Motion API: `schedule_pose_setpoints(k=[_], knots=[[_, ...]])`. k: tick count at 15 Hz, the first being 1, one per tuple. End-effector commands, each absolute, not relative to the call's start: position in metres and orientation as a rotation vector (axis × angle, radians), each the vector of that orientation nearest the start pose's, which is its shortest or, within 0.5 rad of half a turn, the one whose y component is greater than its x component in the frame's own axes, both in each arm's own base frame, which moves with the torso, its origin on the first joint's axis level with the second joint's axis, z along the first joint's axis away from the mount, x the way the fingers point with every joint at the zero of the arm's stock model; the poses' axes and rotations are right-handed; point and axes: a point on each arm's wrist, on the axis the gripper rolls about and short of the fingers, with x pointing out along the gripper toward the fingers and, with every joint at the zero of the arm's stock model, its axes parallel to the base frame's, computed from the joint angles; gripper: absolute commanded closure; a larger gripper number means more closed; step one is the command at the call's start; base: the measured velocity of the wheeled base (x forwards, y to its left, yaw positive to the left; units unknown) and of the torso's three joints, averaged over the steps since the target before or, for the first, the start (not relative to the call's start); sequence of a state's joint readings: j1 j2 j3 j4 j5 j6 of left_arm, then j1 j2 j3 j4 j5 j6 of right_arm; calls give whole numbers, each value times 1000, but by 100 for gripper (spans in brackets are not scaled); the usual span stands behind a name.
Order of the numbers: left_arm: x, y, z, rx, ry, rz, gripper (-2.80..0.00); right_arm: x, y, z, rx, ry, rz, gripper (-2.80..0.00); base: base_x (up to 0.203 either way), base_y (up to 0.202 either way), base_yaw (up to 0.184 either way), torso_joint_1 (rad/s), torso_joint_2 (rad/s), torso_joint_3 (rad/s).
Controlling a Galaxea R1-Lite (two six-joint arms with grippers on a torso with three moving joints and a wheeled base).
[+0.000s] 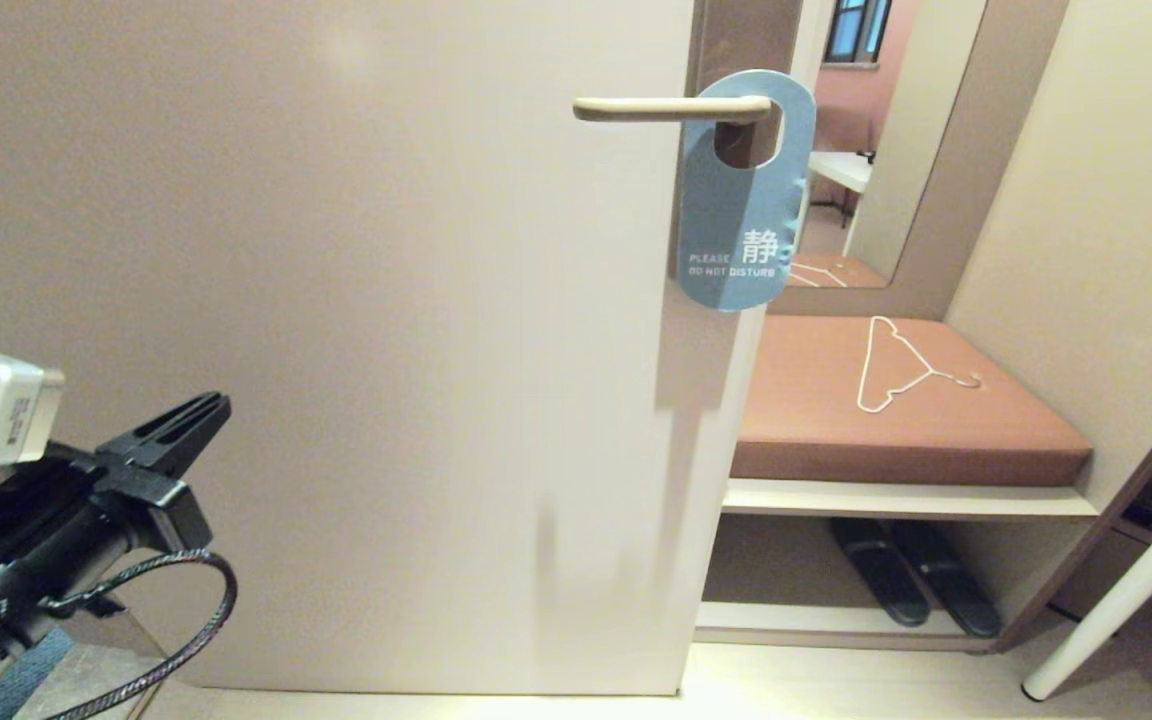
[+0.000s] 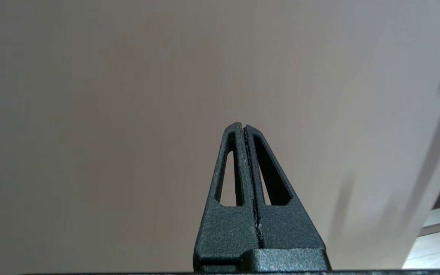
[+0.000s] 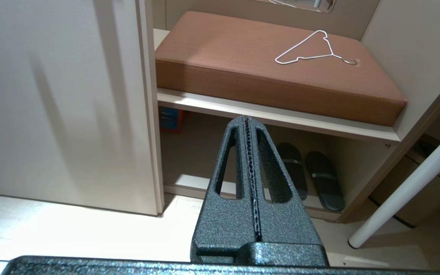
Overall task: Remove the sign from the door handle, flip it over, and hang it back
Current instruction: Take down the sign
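On the slim, straight, matte beige lever door handle [image 1: 671, 108], near the free edge of the plain beige door [image 1: 336, 350], the flat, rounded light-blue card sign [image 1: 744, 195] hung by its oval hole with the "DO NOT DISTURB" side facing out, its lower end reaching past the door's edge. The left gripper [image 1: 208, 408] was low at the left, well apart from the sign and pointing at bare door panel, its black fingers clenched together on nothing. The right gripper [image 3: 247, 119] was likewise pressed shut and empty, aimed low toward the brown cushioned bench [image 3: 266, 72], where a thin white wire clothes hanger [image 3: 311, 51] lay, and at the dark slippers [image 3: 309, 175] on the shelf beneath; no worktop carried anything here. The sign appeared hung back, so the whole task seemed done. The risks, as I judged them, had been these: a gripper arriving still clenched would shove the light card along the handle or set it swinging rather than take it; pinching the overhanging lower end could tilt the card so that the oval hole snagged on the lever's tip when drawn off; a loose pinch during the turn-over could drop it to the floor by the door; and a mistaken reach might go for the wire hanger instead.
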State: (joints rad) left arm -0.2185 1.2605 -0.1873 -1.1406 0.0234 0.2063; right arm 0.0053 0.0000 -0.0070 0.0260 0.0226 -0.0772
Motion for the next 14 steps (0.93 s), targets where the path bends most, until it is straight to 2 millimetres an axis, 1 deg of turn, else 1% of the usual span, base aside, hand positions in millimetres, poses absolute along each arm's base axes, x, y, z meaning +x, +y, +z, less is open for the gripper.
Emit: schedule_pose_setpoints(k=[1, 3, 7, 11, 14], knots=[[130, -24, 172, 196, -121, -147, 0, -23, 0, 75, -78, 20, 30, 0, 0, 0, 0, 0, 0, 0], [108, -18, 160, 198, -117, -131, 0, -23, 0, 75, -78, 19, 30, 0, 0, 0, 0, 0, 0, 0], [71, -10, 155, 195, -122, -85, 0, -23, 0, 75, -78, 19, 30, 0, 0, 0, 0, 0, 0, 0], [40, -4, 143, 182, -106, -30, 0, -23, 0, 75, -77, 20, 30, 0, 0, 0, 0, 0, 0, 0], [18, 1, 128, 181, -83, 25, 0, -23, 0, 75, -77, 18, 30, 0, 0, 0, 0, 0, 0, 0]])
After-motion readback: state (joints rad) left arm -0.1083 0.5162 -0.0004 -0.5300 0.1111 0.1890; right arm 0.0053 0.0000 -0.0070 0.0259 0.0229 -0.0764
